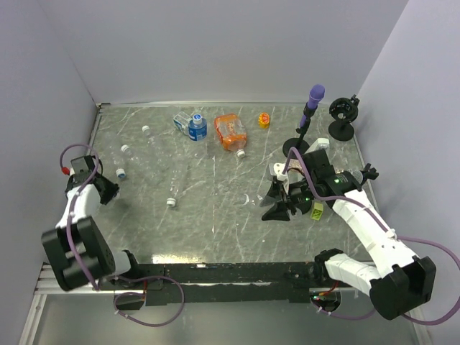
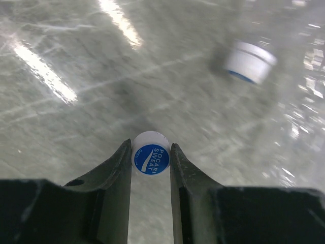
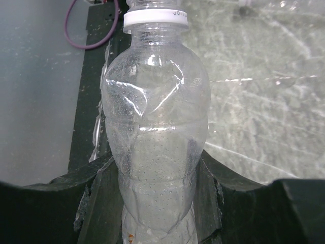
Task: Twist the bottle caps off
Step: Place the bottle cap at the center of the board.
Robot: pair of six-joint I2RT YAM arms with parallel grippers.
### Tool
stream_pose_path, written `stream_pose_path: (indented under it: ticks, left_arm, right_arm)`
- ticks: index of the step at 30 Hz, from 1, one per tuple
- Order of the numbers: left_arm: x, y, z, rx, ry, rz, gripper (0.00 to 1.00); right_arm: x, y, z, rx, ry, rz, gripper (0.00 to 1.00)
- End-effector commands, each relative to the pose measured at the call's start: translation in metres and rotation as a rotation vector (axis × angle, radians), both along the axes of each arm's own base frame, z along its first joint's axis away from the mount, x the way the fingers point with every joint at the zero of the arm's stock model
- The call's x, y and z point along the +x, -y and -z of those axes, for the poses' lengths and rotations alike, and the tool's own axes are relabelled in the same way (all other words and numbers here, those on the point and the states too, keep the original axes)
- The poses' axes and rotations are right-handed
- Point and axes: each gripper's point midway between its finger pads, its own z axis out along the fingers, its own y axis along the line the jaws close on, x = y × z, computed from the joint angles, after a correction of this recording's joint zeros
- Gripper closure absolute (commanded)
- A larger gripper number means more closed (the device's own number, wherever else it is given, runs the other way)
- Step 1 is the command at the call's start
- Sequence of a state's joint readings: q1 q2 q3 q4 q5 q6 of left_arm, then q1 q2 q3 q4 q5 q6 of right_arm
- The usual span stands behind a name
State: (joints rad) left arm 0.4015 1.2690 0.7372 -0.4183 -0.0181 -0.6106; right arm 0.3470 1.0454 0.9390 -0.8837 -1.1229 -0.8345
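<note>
One cap (image 2: 151, 158) is pinched by the left pincer (image 2: 151, 148) over the tabletop (image 2: 76, 76), probably to be put down; the bottle (image 3: 155, 101) is clamped by the right pincer (image 3: 156, 161) so that it cannot turn.

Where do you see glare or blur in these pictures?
Left wrist view: glare streaks on the table, the far cap blurred, the near cap sharp. Right wrist view: the bottle sharp, highlights on its plastic, background soft. Top view: a glare patch at the table's front edge, faint shadows.
</note>
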Motion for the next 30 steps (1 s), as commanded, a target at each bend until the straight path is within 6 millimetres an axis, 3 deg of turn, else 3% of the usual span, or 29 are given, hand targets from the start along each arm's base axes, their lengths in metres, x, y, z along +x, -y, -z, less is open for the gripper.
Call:
stream_pose_path:
  ticks: [1,5,6,9,12,18,21,23,25,28,30]
  left_arm:
    - [0.018,-0.029,0.003,0.087,-0.007,-0.043,0.99]
    - [0.023,-0.031,0.018,0.058,-0.060,-0.039,0.93]
    - [0.024,-0.031,0.018,0.054,-0.065,-0.032,0.87]
    - [0.026,-0.035,0.006,0.076,-0.048,-0.035,0.50]
    - [0.026,-0.039,-0.013,0.112,-0.026,-0.031,0.26]
    - [0.034,-0.018,-0.063,0.088,0.123,0.080,0.18]
    - [0.040,0.024,-0.094,0.010,0.262,0.278,0.16]
    - [0.042,0.066,-0.116,-0.030,0.355,0.433,0.15]
    - [0.042,0.121,-0.142,-0.052,0.455,0.608,0.13]
    - [0.018,0.215,-0.194,-0.088,0.683,0.916,0.09]
    - [-0.015,0.262,-0.230,-0.148,0.893,1.085,0.08]
  right_arm:
    - [0.000,-0.005,-0.006,0.063,0.045,-0.035,1.00]
    - [-0.003,-0.006,-0.006,0.078,0.039,-0.045,1.00]
    - [-0.004,-0.006,-0.004,0.076,0.037,-0.044,1.00]
    - [-0.005,-0.005,-0.001,0.077,0.035,-0.044,1.00]
    - [-0.005,-0.005,-0.001,0.079,0.039,-0.044,1.00]
    - [-0.006,-0.003,-0.001,0.086,0.036,-0.044,1.00]
    - [-0.007,-0.002,-0.001,0.091,0.040,-0.040,1.00]
    - [-0.007,-0.001,-0.002,0.095,0.039,-0.038,1.00]
    - [-0.006,0.000,-0.002,0.098,0.034,-0.036,1.00]
    - [-0.007,0.000,-0.002,0.108,0.020,-0.039,1.00]
    - [-0.007,0.000,-0.002,0.115,0.014,-0.038,1.00]
